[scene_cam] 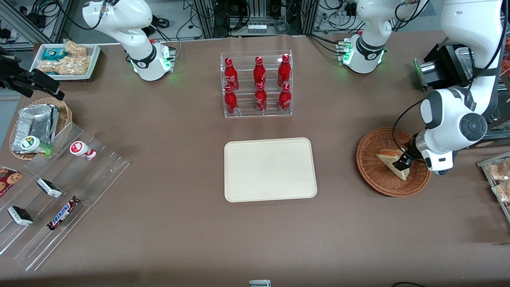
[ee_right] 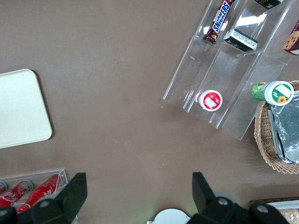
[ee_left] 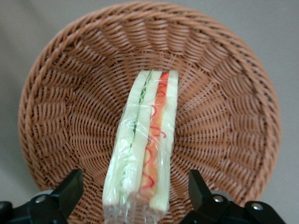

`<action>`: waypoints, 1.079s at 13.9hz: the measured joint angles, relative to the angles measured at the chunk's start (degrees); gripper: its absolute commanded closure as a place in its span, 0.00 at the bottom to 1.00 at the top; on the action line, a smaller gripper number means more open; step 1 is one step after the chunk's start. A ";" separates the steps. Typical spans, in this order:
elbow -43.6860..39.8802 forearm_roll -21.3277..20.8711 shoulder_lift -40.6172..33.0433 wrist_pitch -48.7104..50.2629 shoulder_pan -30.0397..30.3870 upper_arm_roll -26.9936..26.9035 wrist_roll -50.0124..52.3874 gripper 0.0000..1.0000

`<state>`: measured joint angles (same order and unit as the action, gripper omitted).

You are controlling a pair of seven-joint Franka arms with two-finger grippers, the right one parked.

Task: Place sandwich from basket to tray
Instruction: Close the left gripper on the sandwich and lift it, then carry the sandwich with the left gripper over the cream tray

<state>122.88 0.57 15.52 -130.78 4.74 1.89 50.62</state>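
Gripper above basket, fingers apart over sandwich; lower, close gently on bread faces, lift straight, then tray.

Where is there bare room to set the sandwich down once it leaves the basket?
The flat cream-beige rectangular tray is entirely bare. Open brown tabletop lies between it and the round reddish-brown wicker basket. The basket is crowded: the open end effector hovers above the wrapped triangular sandwich there.
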 measured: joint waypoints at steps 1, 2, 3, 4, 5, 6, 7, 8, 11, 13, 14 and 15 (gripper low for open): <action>0.00 0.02 0.76 -0.12 0.01 -0.01 0.99 0.66; 0.00 0.02 1.24 -0.19 0.01 0.00 2.30 0.84; -0.03 0.02 1.43 -0.24 0.01 -0.01 3.25 0.89; -0.22 0.02 1.41 -0.23 0.01 -0.01 3.75 0.90; -0.77 0.02 1.38 -0.01 0.01 -0.01 3.96 0.90; -1.79 0.02 1.35 0.76 0.01 -0.01 4.00 0.90; -3.33 0.02 1.32 2.42 0.01 0.00 4.00 0.90; -5.58 0.02 1.27 4.95 -0.01 0.02 4.00 0.90; -14.15 0.02 1.28 13.93 -0.39 1.10 3.81 0.90; -18.26 0.03 1.73 17.29 -1.98 3.17 3.79 0.90; -19.67 0.05 2.08 18.15 -3.62 4.09 3.90 0.90; -20.56 0.08 2.39 18.39 -5.65 4.63 4.07 0.90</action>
<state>102.32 0.65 17.92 -112.40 -0.92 6.53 54.69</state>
